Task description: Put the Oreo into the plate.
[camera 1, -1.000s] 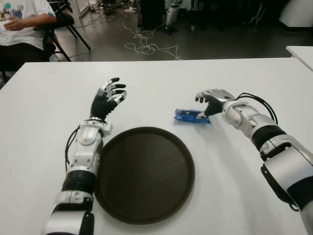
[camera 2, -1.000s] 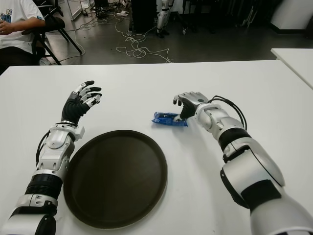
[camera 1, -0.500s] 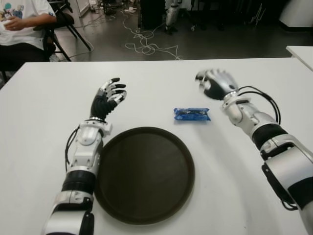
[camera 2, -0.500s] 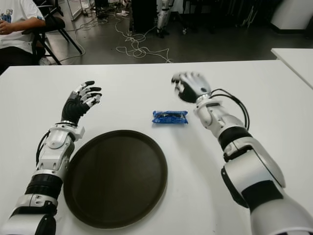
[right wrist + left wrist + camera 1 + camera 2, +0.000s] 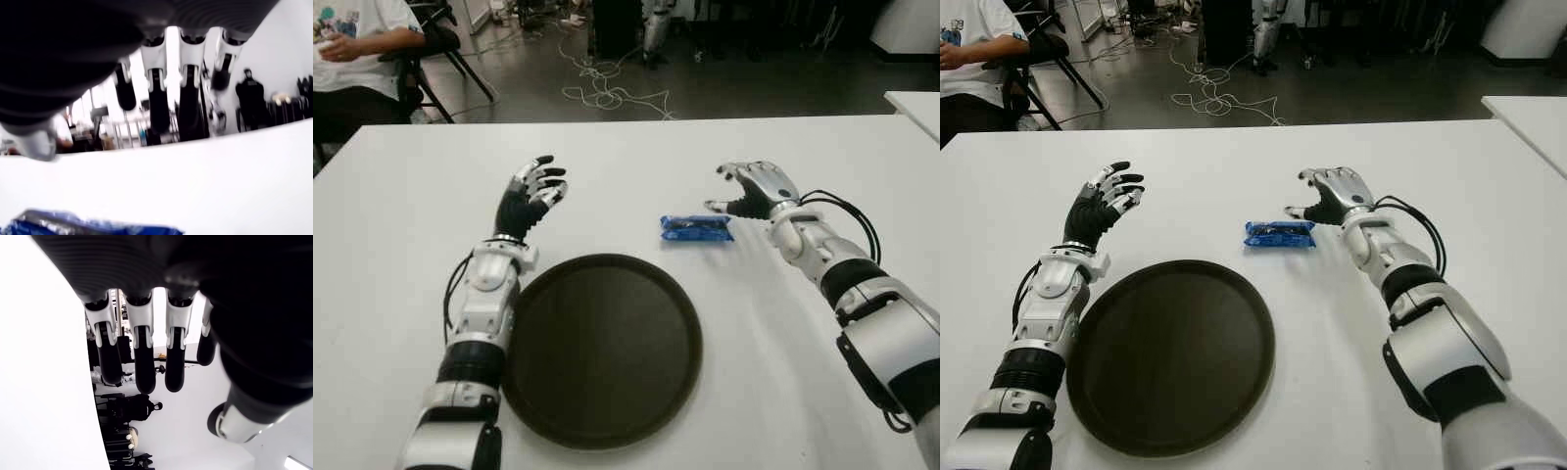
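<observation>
Oreo: the small blue foil-wrapped Oreo pack (image 5: 697,228) lies flat on the white table (image 5: 401,196), just beyond the far right rim of the plate and outside it. Nothing is touching it.

Plate: the round dark brown plate (image 5: 604,431) sits near my body between my two arms, with nothing in it.

My right hand: my right hand (image 5: 753,189) hovers just to the right of the pack, palm down, fingers spread and loosely curved, holding nothing. My right wrist view shows the fingers (image 5: 157,98) hanging open with the blue wrapper (image 5: 88,226) below them and clear of them.

My left hand: my left hand (image 5: 530,197) shows left of the pack, beyond the plate's left rim, fingers loosely curled and bending to the right, empty. Idle.

Step in hand (judgement): approach to grasp; the pick is not made, so the task is barely begun.

Risk 1: the wrapper looks slick and low. If I close from the end, my fingertips may push it leftward instead of pinching it.

Risk 2: closing too high would catch only the foil crimp; the pack could slip out on the carry.

Risk 3: the plate rim is raised. A low carry could clip the pack on the rim and drop it short.

Surroundings: a seated person (image 5: 357,49) at the far left, cables (image 5: 607,93) on the floor.
</observation>
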`<state>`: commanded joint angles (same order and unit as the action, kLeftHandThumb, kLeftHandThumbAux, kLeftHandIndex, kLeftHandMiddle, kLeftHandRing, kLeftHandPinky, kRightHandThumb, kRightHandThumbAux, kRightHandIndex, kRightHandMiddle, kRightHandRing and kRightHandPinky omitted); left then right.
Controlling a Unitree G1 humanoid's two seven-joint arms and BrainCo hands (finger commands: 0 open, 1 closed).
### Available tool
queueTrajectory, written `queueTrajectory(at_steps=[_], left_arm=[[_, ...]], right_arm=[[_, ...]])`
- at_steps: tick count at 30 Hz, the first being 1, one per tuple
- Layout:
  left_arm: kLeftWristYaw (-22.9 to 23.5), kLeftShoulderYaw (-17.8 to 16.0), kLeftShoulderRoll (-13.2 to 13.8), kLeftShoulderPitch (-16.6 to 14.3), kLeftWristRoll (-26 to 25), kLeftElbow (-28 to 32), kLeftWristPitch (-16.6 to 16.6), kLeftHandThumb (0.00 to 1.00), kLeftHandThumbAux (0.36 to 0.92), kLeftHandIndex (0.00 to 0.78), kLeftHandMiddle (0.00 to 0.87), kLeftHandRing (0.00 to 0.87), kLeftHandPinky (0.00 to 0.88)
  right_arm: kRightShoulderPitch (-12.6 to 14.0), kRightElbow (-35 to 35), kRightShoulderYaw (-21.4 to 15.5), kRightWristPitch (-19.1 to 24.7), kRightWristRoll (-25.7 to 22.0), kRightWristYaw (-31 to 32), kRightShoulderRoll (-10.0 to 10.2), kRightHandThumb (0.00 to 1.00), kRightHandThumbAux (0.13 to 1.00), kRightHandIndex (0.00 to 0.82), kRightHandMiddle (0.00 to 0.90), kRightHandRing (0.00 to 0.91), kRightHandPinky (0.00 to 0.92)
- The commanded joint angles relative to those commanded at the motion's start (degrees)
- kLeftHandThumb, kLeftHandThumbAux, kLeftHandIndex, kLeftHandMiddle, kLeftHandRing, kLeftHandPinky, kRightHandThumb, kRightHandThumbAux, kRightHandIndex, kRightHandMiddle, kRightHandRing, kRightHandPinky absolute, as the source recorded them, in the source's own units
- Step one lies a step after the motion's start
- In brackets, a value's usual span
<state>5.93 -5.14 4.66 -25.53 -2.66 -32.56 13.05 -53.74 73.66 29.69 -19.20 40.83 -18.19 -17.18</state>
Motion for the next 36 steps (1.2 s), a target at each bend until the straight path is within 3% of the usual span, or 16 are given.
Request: queueTrajectory(at_steps=[3, 4, 6, 8, 9, 11, 14, 20, 27, 36], left_arm=[[0.08, 0.0, -0.02, 0.02, -0.05, 0.04, 0.12, 0.232, 0.715, 0.201, 0.299, 0.278, 0.279], [0.12, 0.01, -0.02, 0.04, -0.07, 0.09, 0.12, 0.233, 0.715, 0.199, 0.298, 0.276, 0.275], [0.16, 0.05, 0.03, 0.03, -0.05, 0.18, 0.04, 0.232, 0.716, 0.196, 0.297, 0.274, 0.27], [0.13, 0.08, 0.11, 0.0, 0.02, 0.2, -0.12, 0.227, 0.716, 0.194, 0.295, 0.272, 0.266], [0.11, 0.1, 0.17, -0.04, 0.07, 0.18, -0.21, 0.226, 0.716, 0.194, 0.295, 0.272, 0.265], [0.05, 0.12, 0.25, -0.09, 0.17, 0.12, -0.3, 0.221, 0.714, 0.192, 0.293, 0.27, 0.265], [-0.04, 0.11, 0.31, -0.18, 0.27, -0.08, -0.29, 0.221, 0.718, 0.193, 0.293, 0.269, 0.262], [-0.07, -0.04, 0.3, -0.43, 0.15, -0.75, 0.0, 0.226, 0.711, 0.197, 0.3, 0.278, 0.281], [0.27, 0.05, 0.36, -0.49, 0.04, -0.82, 0.17, 0.217, 0.706, 0.199, 0.297, 0.274, 0.274], [0.52, 0.04, 0.46, -0.65, 0.02, -1.35, 0.38, 0.214, 0.717, 0.207, 0.294, 0.271, 0.274]], right_arm=[[0.32, -0.27, -0.59, -0.42, -0.53, -0.42, -0.03, 0.093, 0.348, 0.0, 0.0, 0.0, 0.0], [0.46, -0.34, -0.91, -0.66, -0.8, -0.89, 0.01, 0.126, 0.363, 0.0, 0.011, 0.058, 0.107], [0.76, -0.47, -1.7, -1.38, -1.4, -2.15, 0.12, 0.167, 0.387, 0.011, 0.054, 0.137, 0.216], [0.87, -0.49, -2.21, -2.02, -1.74, -3.41, 0.19, 0.242, 0.441, 0.077, 0.191, 0.282, 0.333], [0.83, -0.51, -2.33, -2.35, -1.79, -4.47, 0.22, 0.258, 0.452, 0.095, 0.221, 0.311, 0.354], [0.74, -0.53, -2.43, -2.93, -1.64, -6.69, 0.27, 0.355, 0.507, 0.206, 0.373, 0.442, 0.444], [0.76, -0.65, -2.45, -3.99, -1.23, -10.74, 0.39, 0.583, 0.643, 0.35, 0.524, 0.563, 0.544], [0.68, -0.98, -2.97, -6.13, -1.33, -17.85, 0.81, 0.695, 0.703, 0.425, 0.731, 0.727, 0.701], [0.54, -0.83, -4.83, -7.64, -2.75, -20.09, 1.38, 0.706, 0.712, 0.438, 0.793, 0.792, 0.775], [0.87, -0.63, -6.43, -9.26, -4.05, -20.7, 1.3, 0.701, 0.717, 0.439, 0.799, 0.806, 0.791]])
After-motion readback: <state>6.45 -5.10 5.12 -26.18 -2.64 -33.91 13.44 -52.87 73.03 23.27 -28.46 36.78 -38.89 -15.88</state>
